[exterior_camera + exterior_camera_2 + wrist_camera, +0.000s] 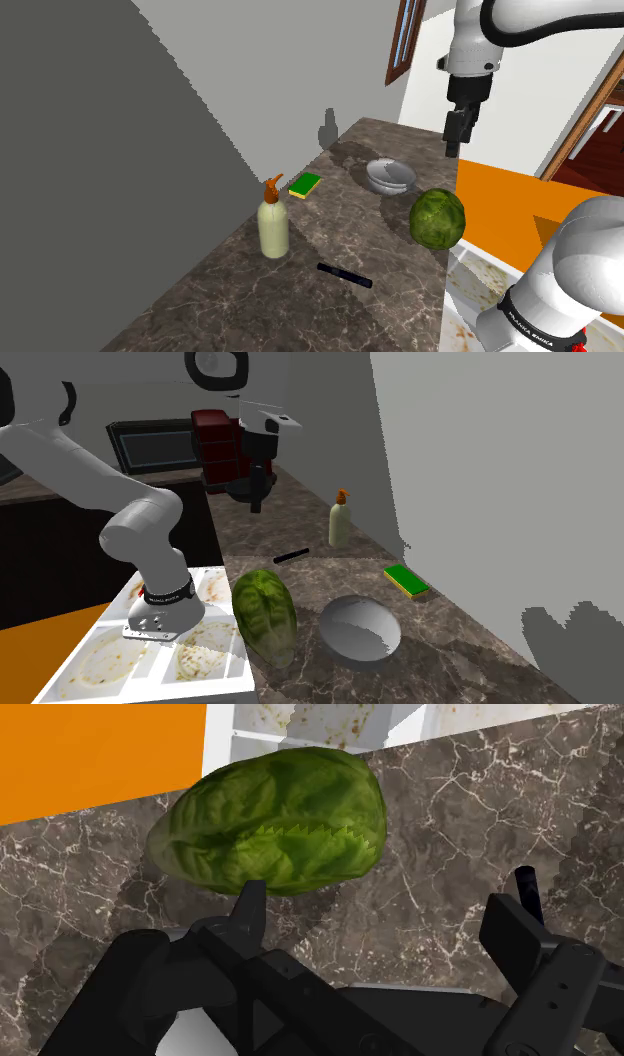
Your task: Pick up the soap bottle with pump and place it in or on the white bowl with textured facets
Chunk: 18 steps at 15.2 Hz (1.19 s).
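Tool (453, 148) (256, 504) (388, 899): all black, pointing down, raised clear of the counter; in the wrist view its two fingers (250, 909) stand apart with nothing between them.
Soap bottle (274, 228) (340, 522): pale cream body with a brown pump, upright on the counter near the grey wall; in the shoulder view it stands at 8 o'clock from the bowl, well apart from the tool.
Bowl (389, 176) (360, 630): drawn grey, sitting upright on the counter; in the shoulder view the tool hangs at 2 o'clock from it.
Lettuce head (438, 218) (265, 614) (270, 819): green and leafy, at 4 o'clock from the bowl in the shoulder view, near the counter edge; in the wrist view it lies just beyond the fingertips.
Sponge (305, 184) (406, 580): green on yellow, flat, at 1 o'clock from the soap bottle in the shoulder view.
Black rod (344, 275) (291, 555): slim, lying flat, at 4 o'clock from the soap bottle in the shoulder view.
Counter (300, 310) (470, 662) (470, 814): dark veined stone carrying all the items above.
Stand (150, 662): white, stained, beside the counter edge.
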{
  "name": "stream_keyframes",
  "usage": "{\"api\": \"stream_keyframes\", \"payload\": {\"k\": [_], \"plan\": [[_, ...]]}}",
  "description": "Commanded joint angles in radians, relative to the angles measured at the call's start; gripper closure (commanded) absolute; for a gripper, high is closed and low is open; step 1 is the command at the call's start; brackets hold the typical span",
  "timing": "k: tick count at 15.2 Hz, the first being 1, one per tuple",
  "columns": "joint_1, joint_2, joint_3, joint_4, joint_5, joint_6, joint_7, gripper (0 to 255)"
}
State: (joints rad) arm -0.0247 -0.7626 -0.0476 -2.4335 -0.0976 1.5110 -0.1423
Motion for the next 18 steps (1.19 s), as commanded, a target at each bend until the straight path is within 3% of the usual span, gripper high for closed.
{"api": "stream_keyframes", "payload": {"k": [1,10,18], "plan": [[0.0,0.0,0.0,0.0,0.0,0.0,0.0,0],[0.058,0.199,0.14,0.059,0.142,0.156,0.212,0],[0.093,0.429,0.248,0.196,0.206,0.281,0.385,0]]}}
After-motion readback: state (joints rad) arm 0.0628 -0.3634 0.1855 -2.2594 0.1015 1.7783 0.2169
